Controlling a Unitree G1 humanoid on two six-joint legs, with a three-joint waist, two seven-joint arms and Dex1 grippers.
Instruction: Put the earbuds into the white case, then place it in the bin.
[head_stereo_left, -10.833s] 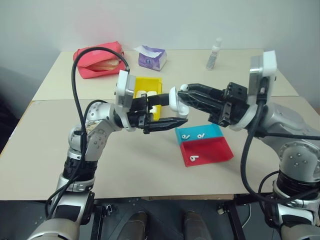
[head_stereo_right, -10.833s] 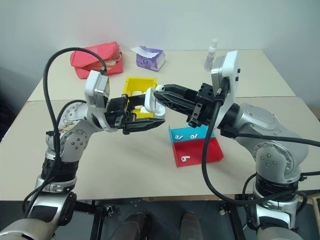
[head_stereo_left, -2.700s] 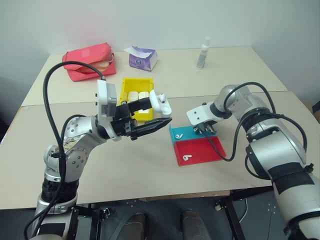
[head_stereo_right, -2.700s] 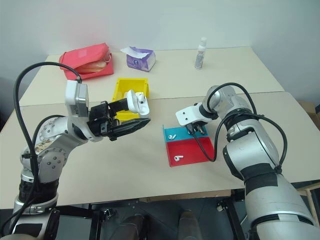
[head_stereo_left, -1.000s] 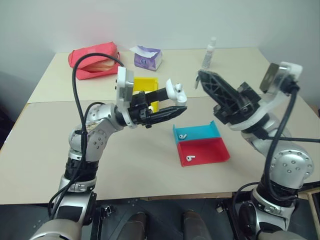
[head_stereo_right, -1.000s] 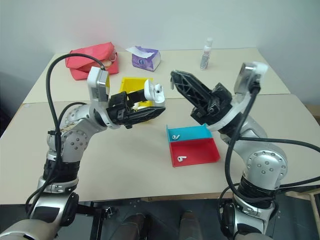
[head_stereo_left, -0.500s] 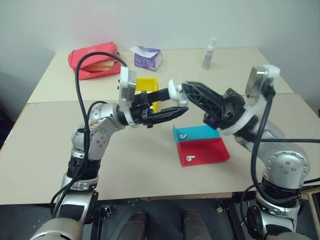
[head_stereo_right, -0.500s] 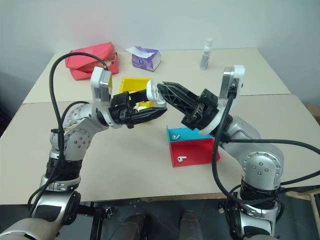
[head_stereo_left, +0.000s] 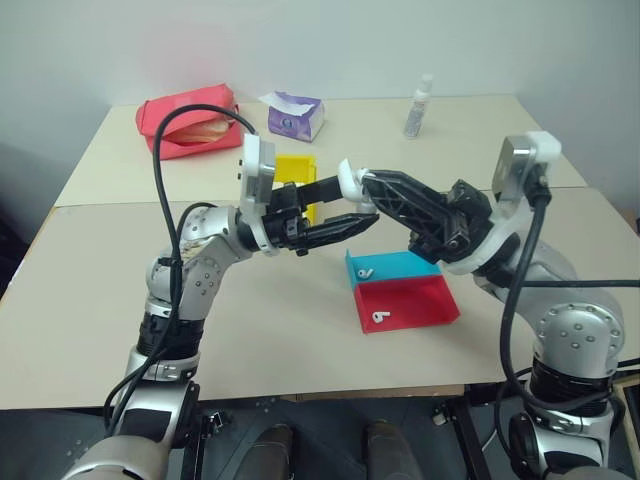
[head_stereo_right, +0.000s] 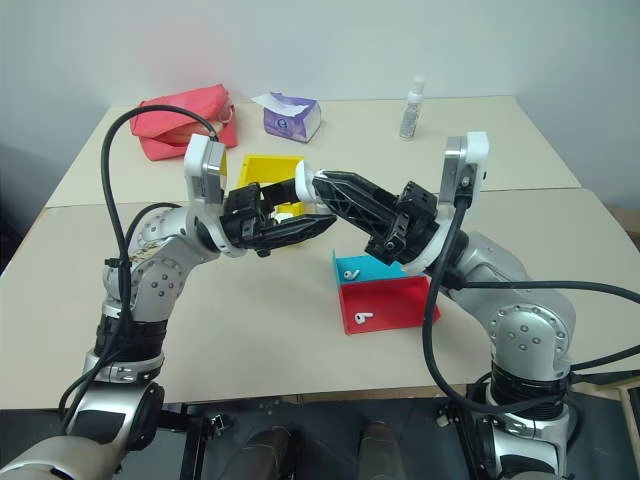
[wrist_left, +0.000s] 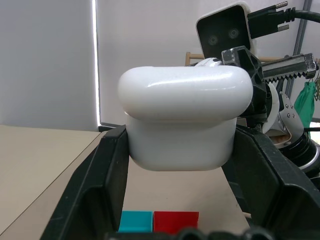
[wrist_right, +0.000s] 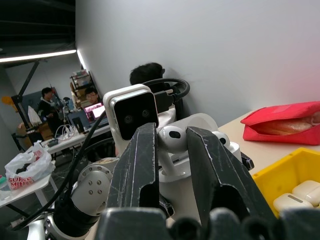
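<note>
Left eye view: left gripper (head_stereo_left: 335, 212) clamps white case (head_stereo_left: 350, 185); right gripper (wrist_right: 172, 145), angled leftward, pinches earbud (wrist_right: 171, 137) over it.

The white case (wrist_left: 185, 120) is smooth, glossy plastic, as is the earbud (wrist_right: 171, 138). The bin (head_stereo_left: 292, 168) and the blue tray (head_stereo_left: 400, 265) and red tray (head_stereo_left: 415, 300) look like matt plastic. The pouch (head_stereo_left: 185, 115) far left looks like soft cloth; the table (head_stereo_left: 280, 330) is matt and smooth.
</note>
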